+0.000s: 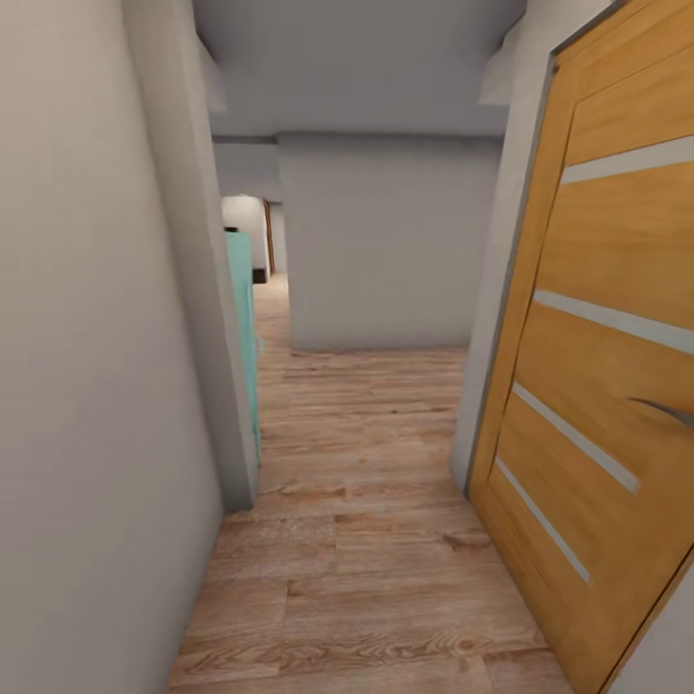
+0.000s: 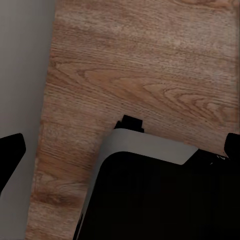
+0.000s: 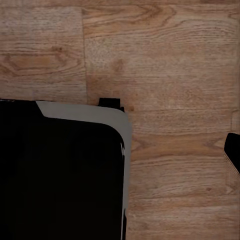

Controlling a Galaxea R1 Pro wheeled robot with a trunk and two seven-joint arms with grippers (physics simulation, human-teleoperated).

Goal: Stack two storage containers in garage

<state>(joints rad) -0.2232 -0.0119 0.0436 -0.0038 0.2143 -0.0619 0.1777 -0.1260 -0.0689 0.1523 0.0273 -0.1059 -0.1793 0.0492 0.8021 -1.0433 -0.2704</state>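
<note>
The storage containers are out of view. I am in a narrow hallway with light wood planks [image 1: 366, 540] underfoot. In the left wrist view my left gripper [image 2: 120, 150] hangs open over the planks, with one black fingertip [image 2: 10, 155] at each side edge and nothing between them. My right gripper [image 3: 120, 150] is also open and empty, and one black fingertip [image 3: 233, 150] shows at the picture's edge. Under both grippers lies the robot's dark base with its pale grey rim [image 2: 145, 145] [image 3: 85, 112].
An open wooden door [image 1: 598, 386] with pale stripes and a metal handle [image 1: 665, 413] stands close on the right. A white wall [image 1: 87, 386] runs close on the left, ending at a corner beside a teal panel [image 1: 246, 328]. A white wall [image 1: 386, 241] blocks straight ahead; the passage continues left of it.
</note>
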